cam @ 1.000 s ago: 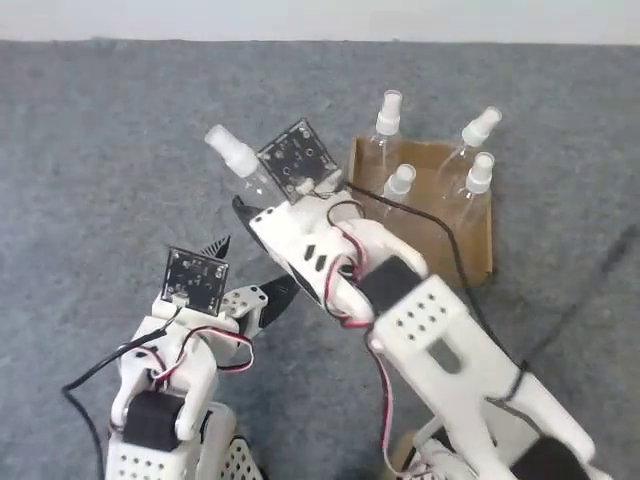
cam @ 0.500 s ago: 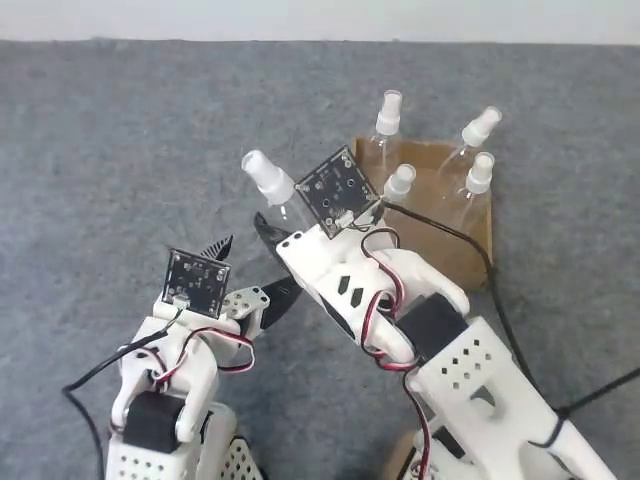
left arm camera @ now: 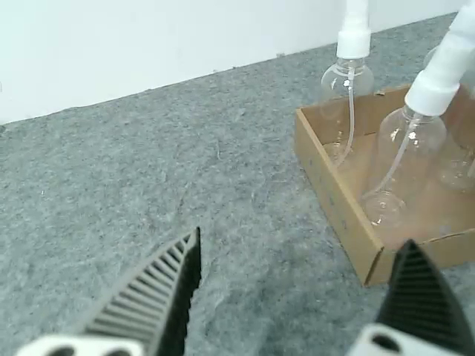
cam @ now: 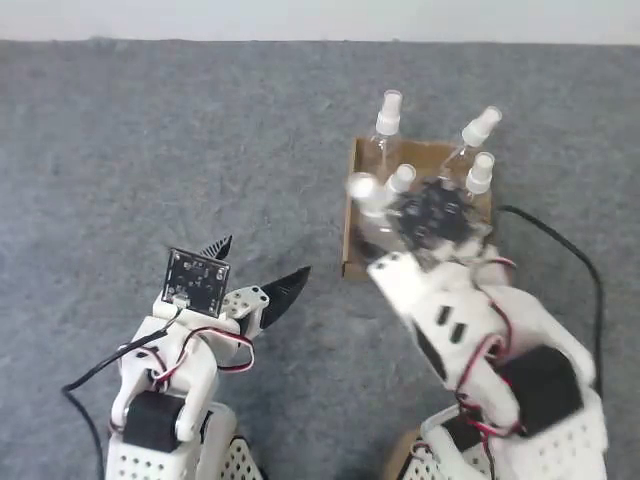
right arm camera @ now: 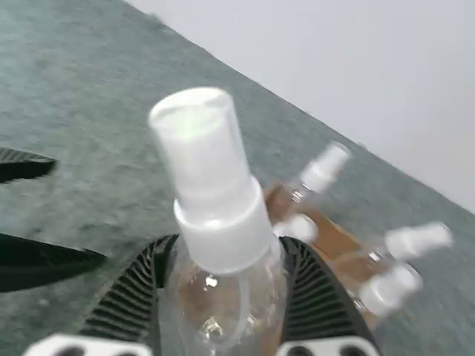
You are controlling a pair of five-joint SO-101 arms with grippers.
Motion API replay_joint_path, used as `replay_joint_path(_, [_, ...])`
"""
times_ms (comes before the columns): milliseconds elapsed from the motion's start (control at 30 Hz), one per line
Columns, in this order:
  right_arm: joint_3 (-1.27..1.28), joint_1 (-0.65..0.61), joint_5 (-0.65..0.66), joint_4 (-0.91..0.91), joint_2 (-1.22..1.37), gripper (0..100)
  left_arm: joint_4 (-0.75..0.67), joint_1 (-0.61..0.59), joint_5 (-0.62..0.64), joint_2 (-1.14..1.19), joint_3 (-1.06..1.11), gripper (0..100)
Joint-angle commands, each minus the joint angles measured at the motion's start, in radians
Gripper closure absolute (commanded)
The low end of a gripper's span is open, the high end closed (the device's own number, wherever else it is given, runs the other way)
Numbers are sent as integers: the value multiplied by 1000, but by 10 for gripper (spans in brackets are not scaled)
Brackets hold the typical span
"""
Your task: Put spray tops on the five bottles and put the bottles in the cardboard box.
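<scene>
A: Bottle: where, and how does it lie?
B: Upright, spray top on, pinched in the right gripper. The box sits below that gripper, with four other bottles standing in it just beyond.
A: And the left gripper?
B: Spread, empty, well apart to the side. The right arm is nearer.
</scene>
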Motion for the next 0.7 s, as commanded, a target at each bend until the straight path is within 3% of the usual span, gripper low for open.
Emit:
replay_joint_path(0, [6, 130, 21, 5, -54, 993, -21, 2, -9, -20, -5, 629])
replay_joint_path(167, [241, 274, 12, -153, -119, 993, -21, -2, -9, -20, -5, 629])
replay_joint_path(267, [430, 332, -91, -341, -160, 993, -21, -2, -9, -20, -5, 629])
replay_joint_path(433, [652, 348, -210, -610, -173, 993, -20, -3, -9, -20, -5, 629])
replay_joint_path(667, [761, 349, -258, -782, -171, 993, -20, 0, -11, -20, -5, 629])
